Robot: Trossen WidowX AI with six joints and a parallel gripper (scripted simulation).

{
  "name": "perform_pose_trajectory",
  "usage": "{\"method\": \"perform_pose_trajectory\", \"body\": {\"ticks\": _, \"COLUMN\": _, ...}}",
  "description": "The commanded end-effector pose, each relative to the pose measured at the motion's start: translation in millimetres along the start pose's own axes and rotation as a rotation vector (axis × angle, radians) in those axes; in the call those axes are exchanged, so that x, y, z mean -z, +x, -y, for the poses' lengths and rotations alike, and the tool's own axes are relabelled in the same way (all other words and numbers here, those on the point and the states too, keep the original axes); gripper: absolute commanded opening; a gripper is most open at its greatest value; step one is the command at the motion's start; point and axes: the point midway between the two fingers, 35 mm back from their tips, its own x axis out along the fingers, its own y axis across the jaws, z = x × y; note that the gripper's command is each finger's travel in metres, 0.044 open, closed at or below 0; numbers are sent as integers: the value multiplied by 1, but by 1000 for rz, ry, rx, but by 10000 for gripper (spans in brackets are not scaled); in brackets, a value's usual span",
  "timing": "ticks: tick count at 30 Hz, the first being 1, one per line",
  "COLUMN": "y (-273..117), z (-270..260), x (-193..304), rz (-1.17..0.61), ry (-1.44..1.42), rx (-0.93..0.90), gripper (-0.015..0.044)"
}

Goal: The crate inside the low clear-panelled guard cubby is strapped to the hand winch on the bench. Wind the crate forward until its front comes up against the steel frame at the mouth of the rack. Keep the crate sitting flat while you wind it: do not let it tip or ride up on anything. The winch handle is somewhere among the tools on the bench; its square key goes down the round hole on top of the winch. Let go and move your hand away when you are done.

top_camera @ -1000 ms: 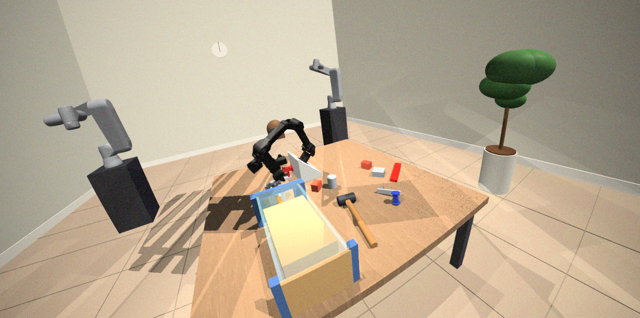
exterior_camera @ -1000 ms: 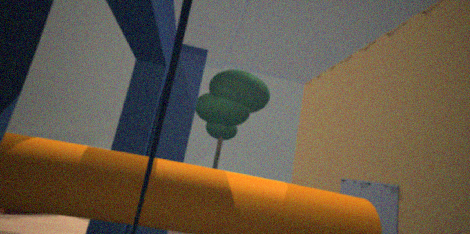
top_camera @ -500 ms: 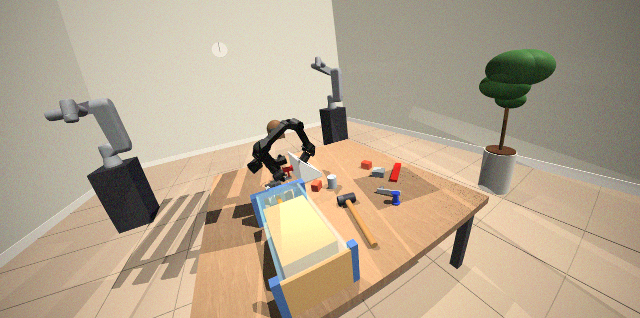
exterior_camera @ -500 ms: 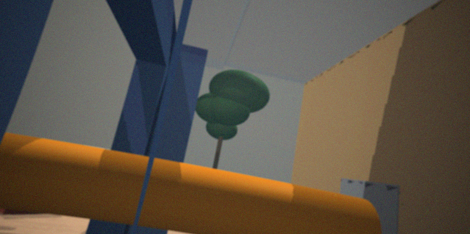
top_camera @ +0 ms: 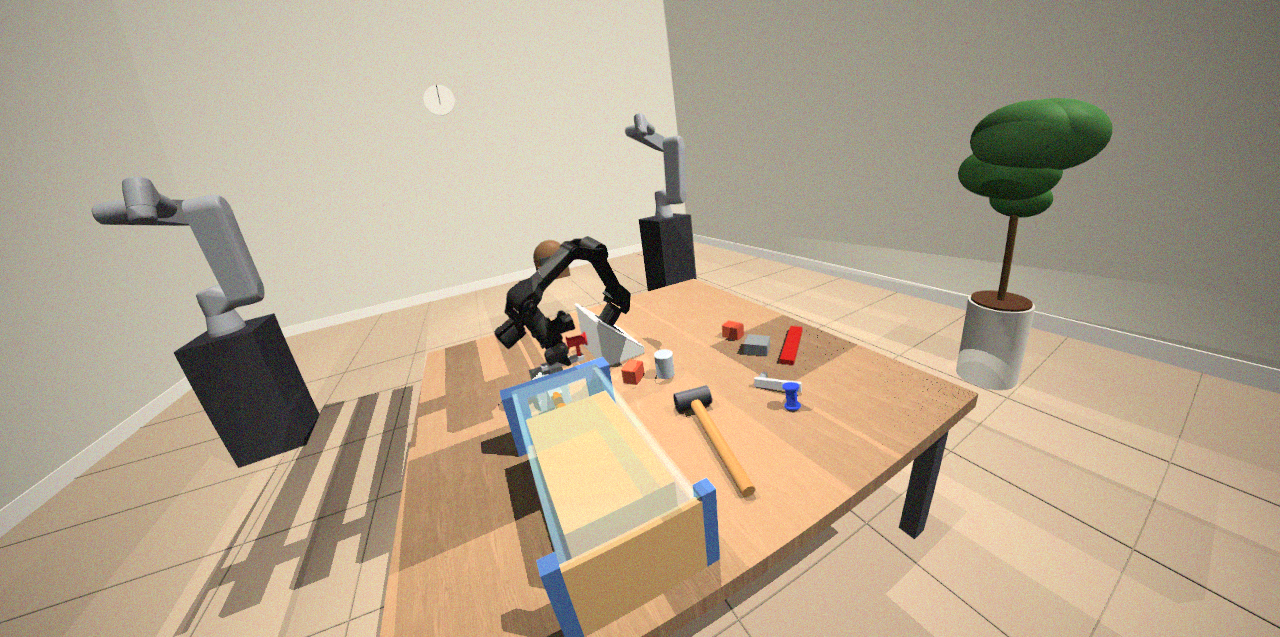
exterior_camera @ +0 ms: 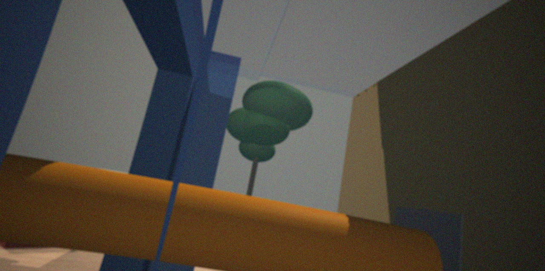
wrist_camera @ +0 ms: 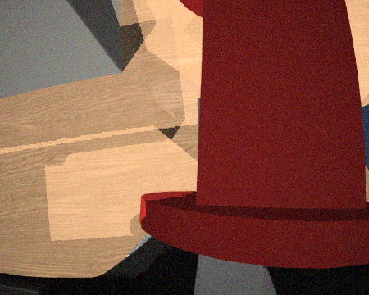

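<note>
Gripping a red flanged grip (top_camera: 576, 343) (wrist_camera: 280, 119), the gripper (top_camera: 556, 355) (wrist_camera: 234, 272) has its jaws partly closed, held apart by the piece between them. A grey strip (wrist_camera: 234, 276) shows below the flange in the wrist view. The black arm (top_camera: 586, 250) arches over the bench (top_camera: 850, 418), its gripper low beyond the far end of the clear-panelled cubby (top_camera: 707, 521). Much of the winch is hidden there, and whether the key sits in its hole cannot be told.

The pale yellow crate (top_camera: 595, 454) lies inside the cubby and looks flat, its front short of the blue frame (top_camera: 554, 380) (exterior_camera: 198, 124) at the far end. A small orange piece (top_camera: 557, 400) shows between them. From the exterior view, a large orange cylinder (exterior_camera: 228, 223) crosses low in front of the blue frame.

Just past the cubby's far end stands a white sloped panel (top_camera: 606, 337), with a red block (top_camera: 632, 371) and a grey cylinder (top_camera: 663, 363) near it. Beside the cubby's long side lies a black-headed mallet (top_camera: 723, 447). Farther from that side are a white bar (top_camera: 774, 383), a blue spool (top_camera: 791, 397), another red block (top_camera: 733, 329), a grey block (top_camera: 755, 345) and a flat red bar (top_camera: 790, 345).
</note>
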Motion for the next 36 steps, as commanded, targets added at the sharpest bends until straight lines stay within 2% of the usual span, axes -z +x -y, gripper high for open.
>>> {"method": "perform_pose_trajectory", "body": {"ticks": 1, "y": 0, "z": 2, "x": 1, "rz": -2, "ry": 49, "rx": 20, "gripper": 0}}
{"method": "perform_pose_trajectory", "body": {"ticks": 34, "y": 12, "z": 4, "x": 6, "rz": 2, "ry": 80, "rx": 33, "gripper": 0}}
{"method": "perform_pose_trajectory", "body": {"ticks": 36, "y": 10, "z": 4, "x": 4, "rz": 2, "ry": 66, "rx": 27, "gripper": 53}}
